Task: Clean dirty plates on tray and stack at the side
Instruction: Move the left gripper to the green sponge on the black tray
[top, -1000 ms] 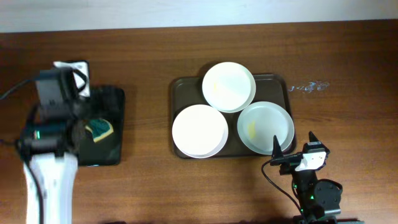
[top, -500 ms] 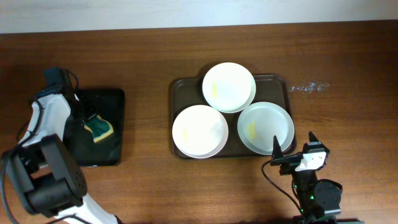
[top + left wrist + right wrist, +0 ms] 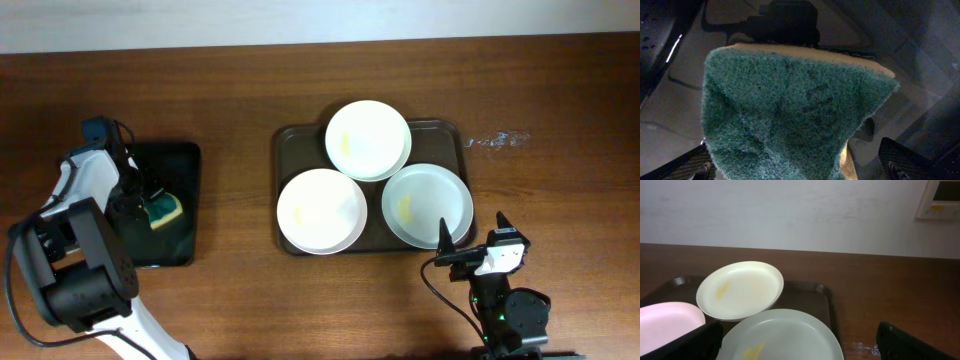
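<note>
1. Far plate (image 3: 368, 140), near-left plate (image 3: 321, 210), near-right plate (image 3: 427, 205): white and round; lie clustered on the tray (image 3: 295, 150); far one rests over the rims of the other two.
2. Yellowish smears: plain on the far and near-right ones; faint on the near-left one.
3. Tray: dark brown with a raised rim; sits right of the middle of the wooden table (image 3: 230, 90).
4. Right gripper (image 3: 472, 230): waits just near of the tray's near-right corner; fingers spread apart, holding nothing; faces far, toward the plates.
5. Left gripper (image 3: 795, 155): hangs over the black tray (image 3: 185, 150), well left of the plates; fingers spread wide, one on each side of the sponge (image 3: 160, 208); impossible to tell whether the pads touch it.
6. Sponge: green scouring face towards the wrist camera, pale yellow layer along its far edge.
</note>
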